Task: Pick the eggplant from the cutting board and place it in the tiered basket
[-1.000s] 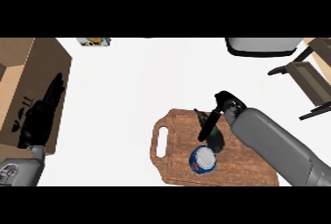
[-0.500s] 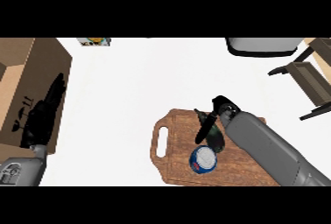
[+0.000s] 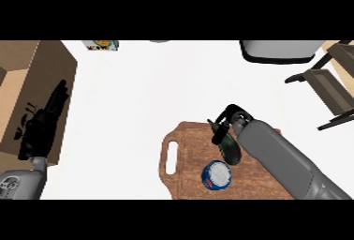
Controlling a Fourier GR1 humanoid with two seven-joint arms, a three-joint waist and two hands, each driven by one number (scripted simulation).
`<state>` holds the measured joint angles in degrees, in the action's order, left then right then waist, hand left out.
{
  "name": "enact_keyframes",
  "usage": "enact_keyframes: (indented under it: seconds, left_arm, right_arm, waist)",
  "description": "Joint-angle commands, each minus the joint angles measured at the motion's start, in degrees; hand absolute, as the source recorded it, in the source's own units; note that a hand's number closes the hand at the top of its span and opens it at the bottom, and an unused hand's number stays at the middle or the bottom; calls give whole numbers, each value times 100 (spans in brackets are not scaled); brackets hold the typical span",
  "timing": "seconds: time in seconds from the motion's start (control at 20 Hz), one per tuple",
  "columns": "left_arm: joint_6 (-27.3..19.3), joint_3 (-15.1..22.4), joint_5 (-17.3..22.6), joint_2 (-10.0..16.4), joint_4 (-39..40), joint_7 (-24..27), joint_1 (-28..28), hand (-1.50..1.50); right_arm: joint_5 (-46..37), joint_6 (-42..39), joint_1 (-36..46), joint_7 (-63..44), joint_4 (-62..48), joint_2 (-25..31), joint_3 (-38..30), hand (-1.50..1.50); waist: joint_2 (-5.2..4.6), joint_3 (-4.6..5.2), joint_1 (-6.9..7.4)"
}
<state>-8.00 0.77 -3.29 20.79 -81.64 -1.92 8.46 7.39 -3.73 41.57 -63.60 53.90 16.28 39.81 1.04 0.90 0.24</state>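
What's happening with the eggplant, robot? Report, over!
Right hand at far end of eggplant, grip hidden. Left hand open, resting at left. Eggplant lying on cutting board. Blue-white round thing beside it; tiered basket far right.

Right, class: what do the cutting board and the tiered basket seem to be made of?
The board looks like wood, matte: reddish-brown with mottled grain and a cut handle slot. The basket seems to have a dark frame, perhaps metal, with tan, wood-like shelves; its look leaves that open.
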Motion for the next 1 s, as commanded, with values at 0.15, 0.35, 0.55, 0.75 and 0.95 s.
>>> enact_keyframes:
  seconds: [0.15,0.35,0.55,0.75,0.95]
  left_arm:
    - [44,-126,-41,-9,57,27,-13,0]
    - [79,-116,-100,-15,-149,-106,-45,0]
    - [143,-211,-61,-34,-134,-10,-191,0]
    - [32,-209,-137,3,-161,-173,-357,0]
    - [-166,-233,-206,-111,-78,-287,-268,0]
  right_arm:
    - [-104,-683,-22,-585,195,-68,150,150]
    - [-293,65,-256,-314,7,-271,-261,150]
    - [-478,435,-262,-1017,900,-259,-453,150]
    - [-766,-602,150,721,2660,680,32,150]
    - [-922,-635,422,1452,4274,1178,-109,150]
  waist:
    - [-95,-86,-18]
    - [-96,-89,-8]
    - [-75,-85,-62]
    - [89,-82,-247]
    - [151,-96,-542]
